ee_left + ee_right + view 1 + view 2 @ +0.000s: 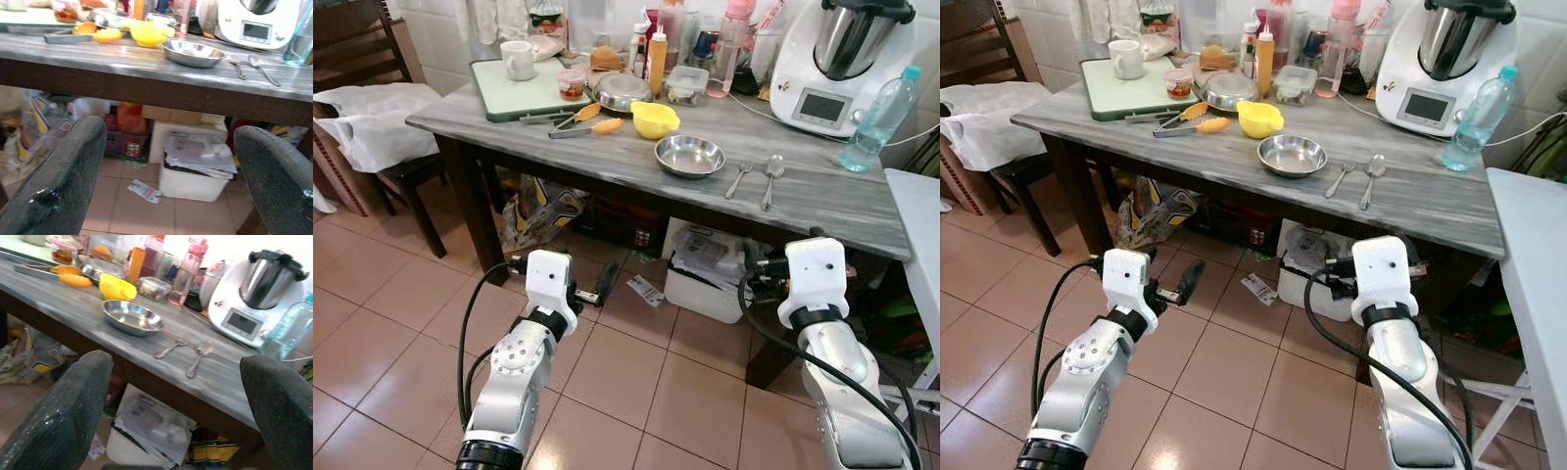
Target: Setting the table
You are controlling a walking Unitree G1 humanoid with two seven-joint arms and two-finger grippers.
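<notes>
Lying beyond both open tools (161, 181), seemingly untouched, fork (737, 179).

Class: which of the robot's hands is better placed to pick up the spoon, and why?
Right. The spoon lies beside the fork toward the table's right end, nearly straight ahead of the open right hand. The left hand, also open, sits farther left.

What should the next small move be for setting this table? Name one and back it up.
Probably move the right tool over the table edge toward the fork and spoon. Both tools hang open and empty in front of the table, the left tool further off, while the cutlery lies just right of the steel bowl, roughly ahead of the right arm.
</notes>
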